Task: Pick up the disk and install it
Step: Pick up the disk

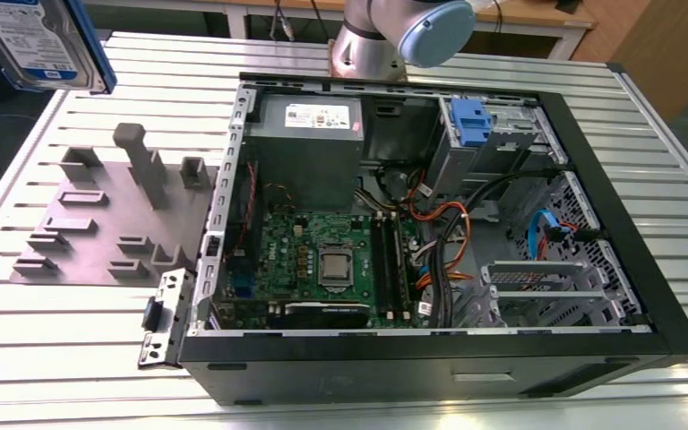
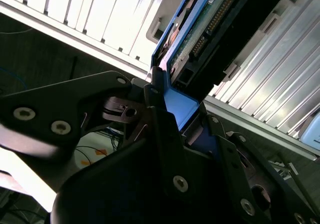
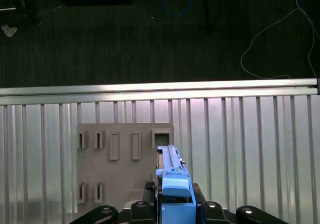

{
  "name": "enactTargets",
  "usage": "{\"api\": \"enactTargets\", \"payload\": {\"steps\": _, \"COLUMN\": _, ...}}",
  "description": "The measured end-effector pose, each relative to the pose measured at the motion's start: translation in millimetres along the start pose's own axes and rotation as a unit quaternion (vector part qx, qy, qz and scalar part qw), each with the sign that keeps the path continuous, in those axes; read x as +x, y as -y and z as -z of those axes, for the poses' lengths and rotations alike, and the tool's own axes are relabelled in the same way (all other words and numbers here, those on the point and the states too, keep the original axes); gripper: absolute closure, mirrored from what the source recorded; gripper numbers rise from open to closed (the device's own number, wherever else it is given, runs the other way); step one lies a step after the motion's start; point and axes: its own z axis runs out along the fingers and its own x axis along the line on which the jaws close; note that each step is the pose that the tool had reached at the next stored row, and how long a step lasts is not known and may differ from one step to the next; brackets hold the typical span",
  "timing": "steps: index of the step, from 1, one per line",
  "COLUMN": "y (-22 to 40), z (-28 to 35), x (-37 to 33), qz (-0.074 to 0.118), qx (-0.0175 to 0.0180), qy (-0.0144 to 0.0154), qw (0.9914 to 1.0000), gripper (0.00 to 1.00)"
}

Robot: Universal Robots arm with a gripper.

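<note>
Disk hangs edge-down, high at the exterior view's left, above the grey holder plate on the slatted surface. Probably raised to clear the open computer case. Hand is closed tight on its blue carrier rail.

An open computer case lies on its side on a slatted metal table; inside it a grey power supply sits just beside a green circuit board; orange and black cables run from the board toward the metal bays at the exterior view's right; a blue bracket stands in one bay; a grey slotted holder rests on the table, to the exterior view's left of the case; in the first wrist view, dark carpet with a thin white cord lies beyond the table's edge.
</note>
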Motion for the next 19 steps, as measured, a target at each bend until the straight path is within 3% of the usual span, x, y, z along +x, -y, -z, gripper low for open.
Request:
{"api": "enactTargets", "payload": {"steps": 5, "y": 0.0, "z": 4.0, "x": -0.1, "qz": 0.0, "qx": 0.0, "qy": 0.0, "qw": 1.0, "gripper": 0.64}}
{"api": "enactTargets", "payload": {"steps": 19, "y": -0.1, "z": 6.7, "x": -0.3, "qz": 0.0, "qx": 0.0, "qy": 0.0, "qw": 1.0, "gripper": 0.64}}
